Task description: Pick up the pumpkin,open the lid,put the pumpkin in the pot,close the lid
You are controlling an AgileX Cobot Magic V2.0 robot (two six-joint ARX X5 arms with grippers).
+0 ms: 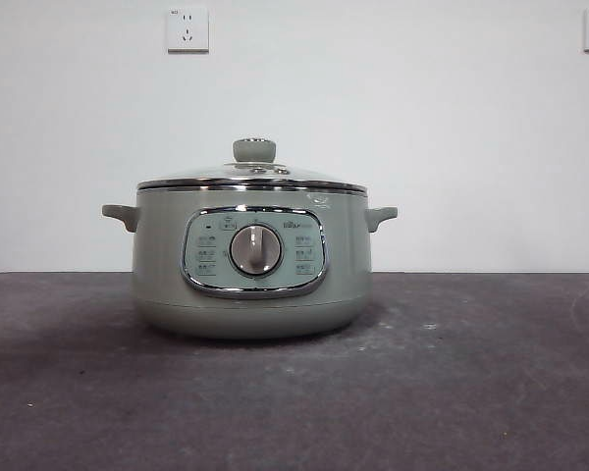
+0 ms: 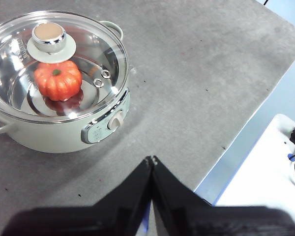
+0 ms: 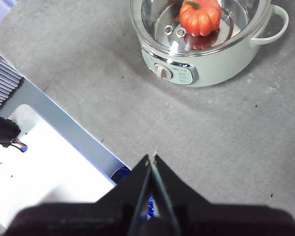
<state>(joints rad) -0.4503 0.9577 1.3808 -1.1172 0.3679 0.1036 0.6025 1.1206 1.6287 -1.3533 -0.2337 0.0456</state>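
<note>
The sage-green pot (image 1: 252, 265) stands on the dark table with the glass lid (image 1: 252, 179) shut on it. The pumpkin (image 2: 58, 80) sits inside the pot under the lid, and it also shows in the right wrist view (image 3: 200, 16). In the front view the pumpkin is hidden by the pot wall. My left gripper (image 2: 152, 160) is shut and empty, held above the table near its edge, away from the pot (image 2: 64, 132). My right gripper (image 3: 151, 158) is shut and empty too, back from the pot (image 3: 211, 64). Neither arm shows in the front view.
The grey table (image 1: 471, 373) runs to an edge near both grippers, with white surfaces beyond it (image 2: 265, 182) (image 3: 44, 187). A white wall with two sockets (image 1: 187, 29) stands behind the pot.
</note>
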